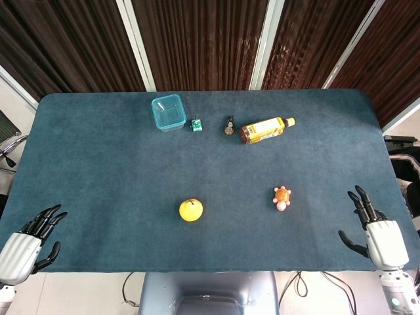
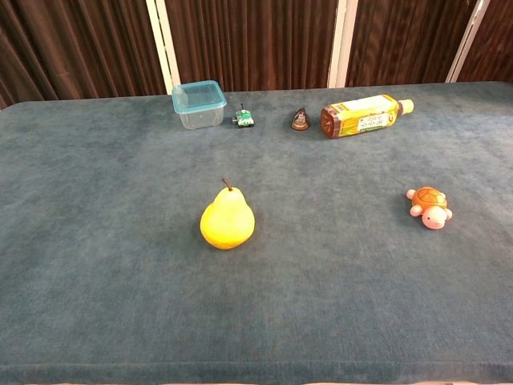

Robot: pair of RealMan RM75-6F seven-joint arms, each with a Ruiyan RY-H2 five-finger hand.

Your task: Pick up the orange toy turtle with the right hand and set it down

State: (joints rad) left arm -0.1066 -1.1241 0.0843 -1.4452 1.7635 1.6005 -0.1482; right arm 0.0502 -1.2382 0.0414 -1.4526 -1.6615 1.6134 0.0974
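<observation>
The orange toy turtle with pink legs and head lies on the blue table, right of centre; the chest view shows the turtle at its right side. My right hand hovers at the table's front right corner, fingers spread and empty, well to the right of the turtle. At the front left corner, over the table edge, my left hand is also open and holds nothing. Neither hand shows in the chest view.
A yellow pear stands near the front centre. Along the back sit a clear blue-rimmed box, a small green toy, a small dark cone-shaped item and a lying bottle. Dark curtains hang behind the table.
</observation>
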